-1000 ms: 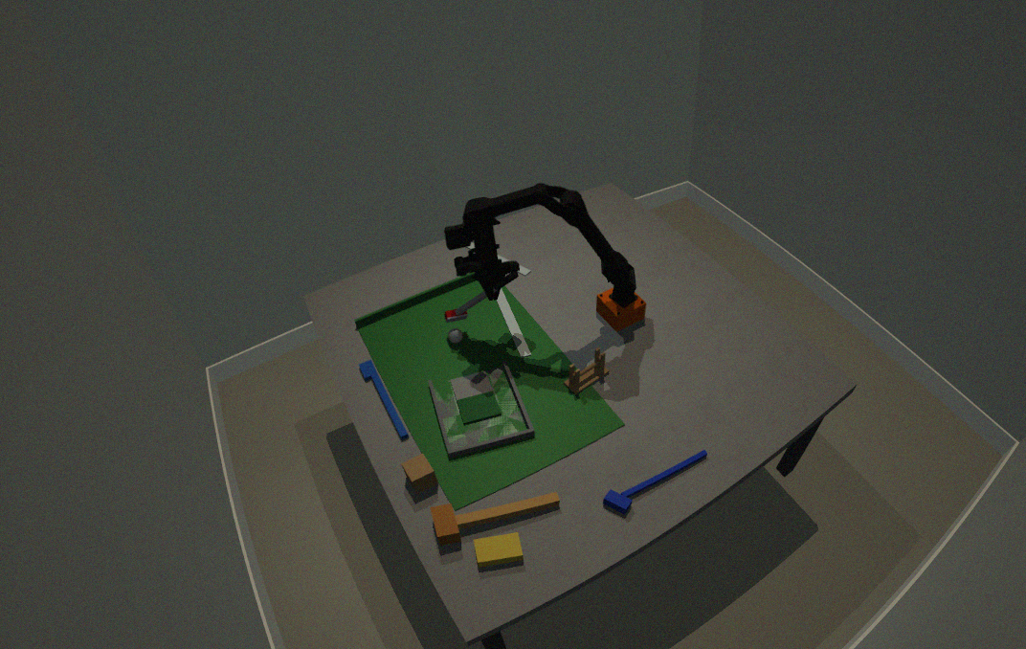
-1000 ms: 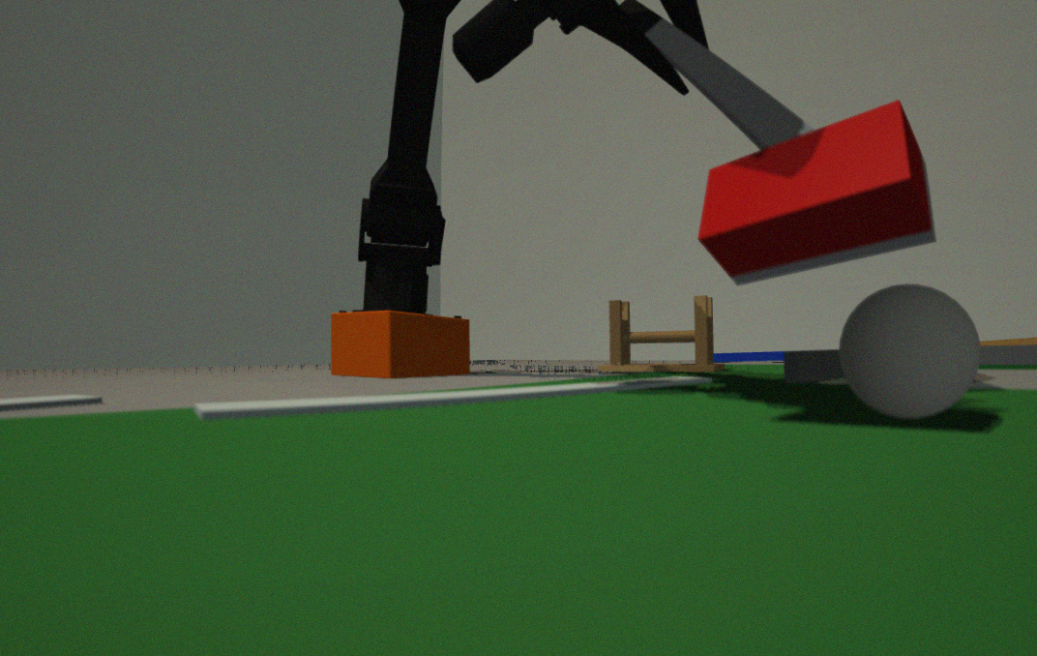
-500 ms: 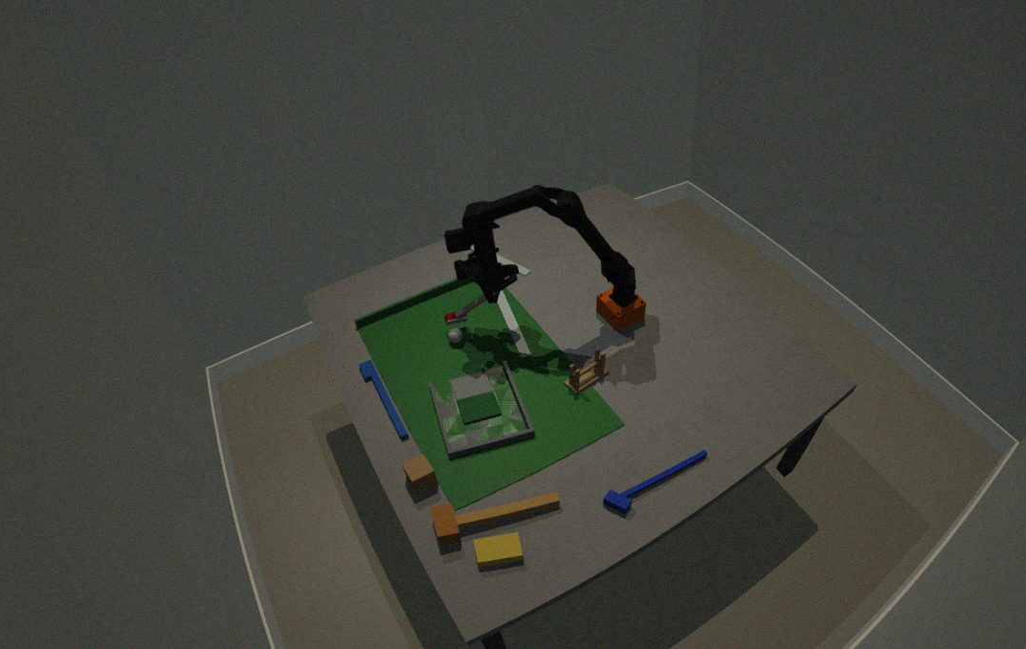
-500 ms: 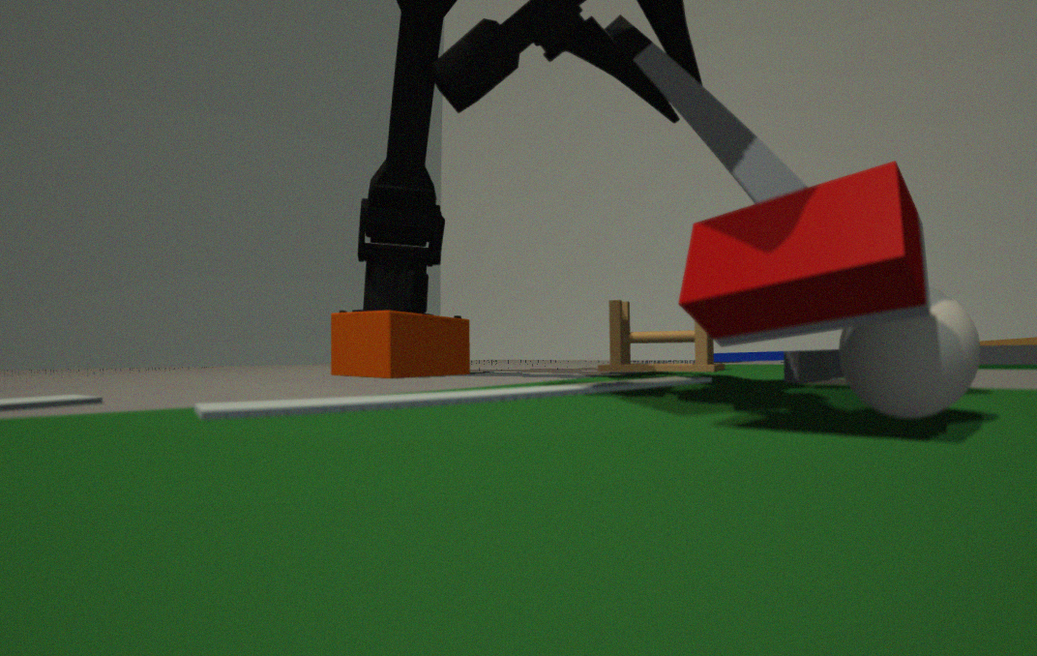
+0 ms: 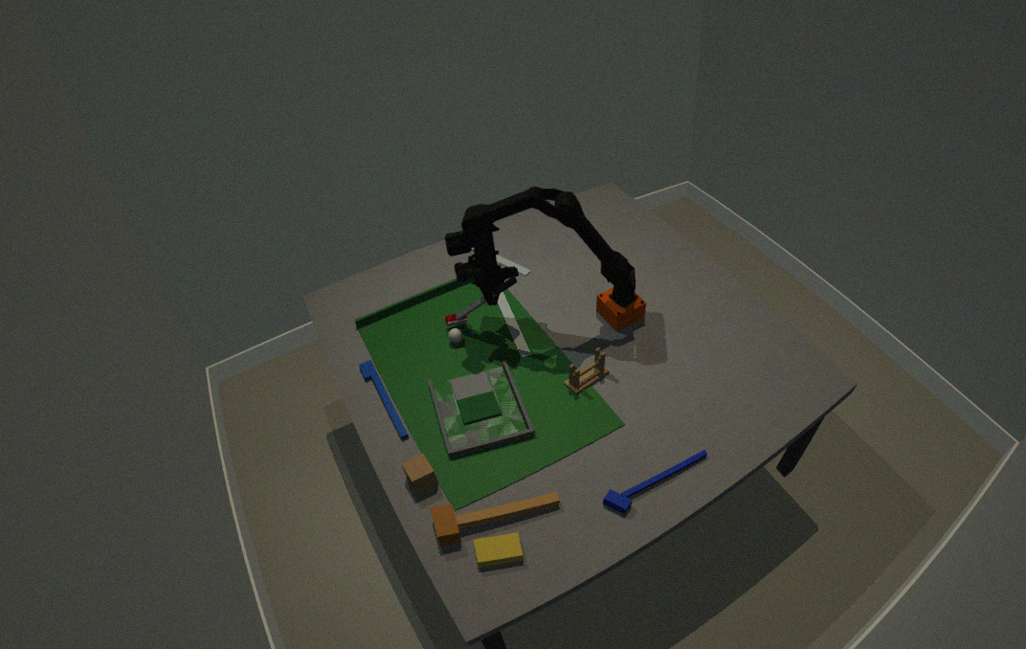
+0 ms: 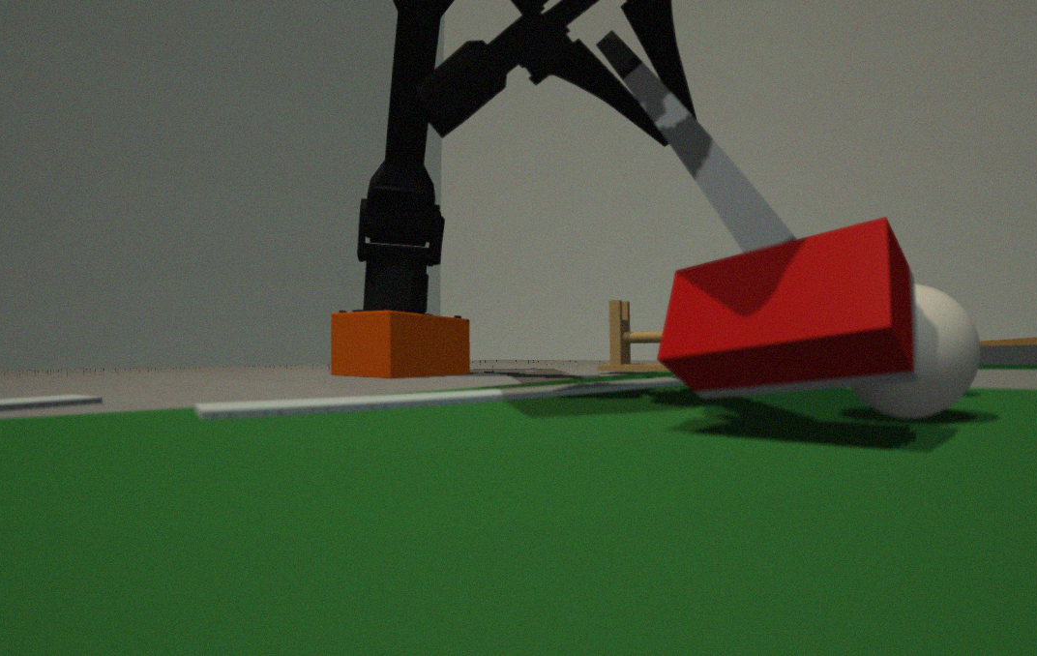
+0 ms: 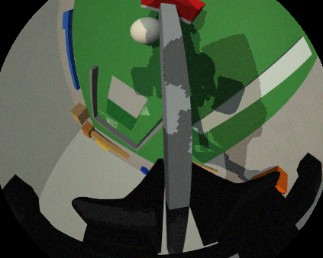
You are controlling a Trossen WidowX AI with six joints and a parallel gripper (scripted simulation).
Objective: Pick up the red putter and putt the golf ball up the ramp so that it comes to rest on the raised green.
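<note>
The hand (image 5: 491,295) is clamped on one red putter (image 6: 787,313), its head beside one golf ball (image 6: 942,350); two blue putters (image 5: 382,396) (image 5: 654,481) lie beyond.

Arm, black, six-joint: rises from its base, arches high, wrist pointing steeply down. Tool (image 5: 489,296): fingers closed tight on the grey shaft of the red putter (image 6: 791,310), held slanting down and away from the wrist.

Red putter (image 6: 791,305) head hides much of the golf ball (image 6: 942,358)
</note>
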